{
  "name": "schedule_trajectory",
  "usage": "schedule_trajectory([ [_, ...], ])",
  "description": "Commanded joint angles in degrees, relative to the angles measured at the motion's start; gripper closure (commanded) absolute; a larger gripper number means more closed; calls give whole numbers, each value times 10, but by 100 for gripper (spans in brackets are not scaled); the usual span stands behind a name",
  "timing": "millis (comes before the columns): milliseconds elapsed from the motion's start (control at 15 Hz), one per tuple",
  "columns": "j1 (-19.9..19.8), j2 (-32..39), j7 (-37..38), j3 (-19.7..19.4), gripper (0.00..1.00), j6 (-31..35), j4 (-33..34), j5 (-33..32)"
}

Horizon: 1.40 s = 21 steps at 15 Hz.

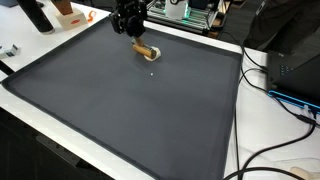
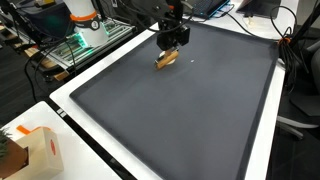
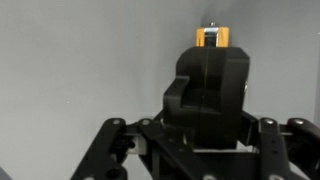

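In both exterior views my gripper (image 1: 136, 38) (image 2: 170, 46) hangs over the far part of a large dark mat (image 1: 130, 110) (image 2: 190, 110). A small tan wooden block (image 1: 146, 50) (image 2: 167, 58) sticks out below the fingertips, at or just above the mat; contact with it cannot be told. The wrist view shows the black fingers (image 3: 205, 85), with the orange-tan end of the block (image 3: 212, 37) poking out beyond them over the grey surface. The gripper (image 3: 212, 50) is shut on this block.
The mat lies on a white table (image 1: 245, 120). Black cables (image 1: 285, 95) trail off one side. An orange-and-white box (image 2: 40, 150) stands near a corner. Electronics with green lights (image 1: 195, 12) (image 2: 80, 40) sit behind the mat.
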Motion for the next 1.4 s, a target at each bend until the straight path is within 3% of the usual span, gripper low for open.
schedule_trajectory([
  [0, -4, 13, -26, 5, 77, -7, -5, 15],
  [600, -1, 20, -63, 5, 77, -92, 8, 4],
  [1000, -2, 27, -63, 5, 77, -108, 19, 3],
  [1067, -2, 27, -61, 5, 27, -108, 20, 3],
  [1133, -1, 27, -60, 4, 26, -108, 20, -2],
  [1200, -2, 27, -63, 5, 69, -111, 20, 1],
  [1333, -1, 27, -61, 4, 65, -117, 22, -1],
])
